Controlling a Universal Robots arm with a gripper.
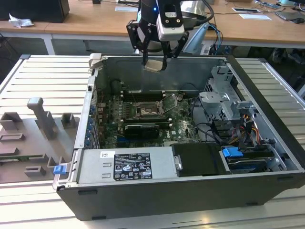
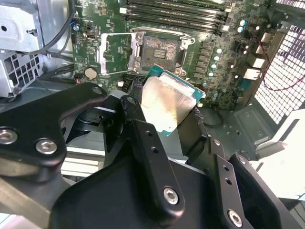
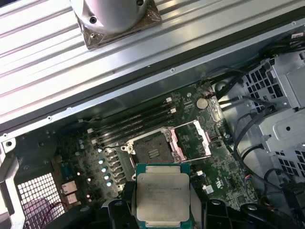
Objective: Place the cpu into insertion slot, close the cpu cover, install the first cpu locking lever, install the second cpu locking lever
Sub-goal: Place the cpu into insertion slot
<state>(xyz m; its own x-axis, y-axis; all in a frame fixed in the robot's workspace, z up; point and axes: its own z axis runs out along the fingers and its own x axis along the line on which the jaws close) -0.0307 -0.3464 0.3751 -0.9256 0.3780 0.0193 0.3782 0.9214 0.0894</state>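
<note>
We judge the cpu (image 3: 162, 199) light, stiff and fragile; the gripper (image 1: 154, 65) grips it, apparently by opposite edges, well above the insertion slot (image 3: 152, 152).

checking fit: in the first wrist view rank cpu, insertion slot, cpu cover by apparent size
1. cpu looks largest, but it is nearest the camera.
2. insertion slot and cpu cover look alike.

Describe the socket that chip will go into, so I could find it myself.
Look inside the open computer case at the green motherboard on its floor. Near the board's middle, beside the long black memory slots, sits the insertion slot: a square with a dark centre and silvery rim, its cpu cover flipped open.
</note>
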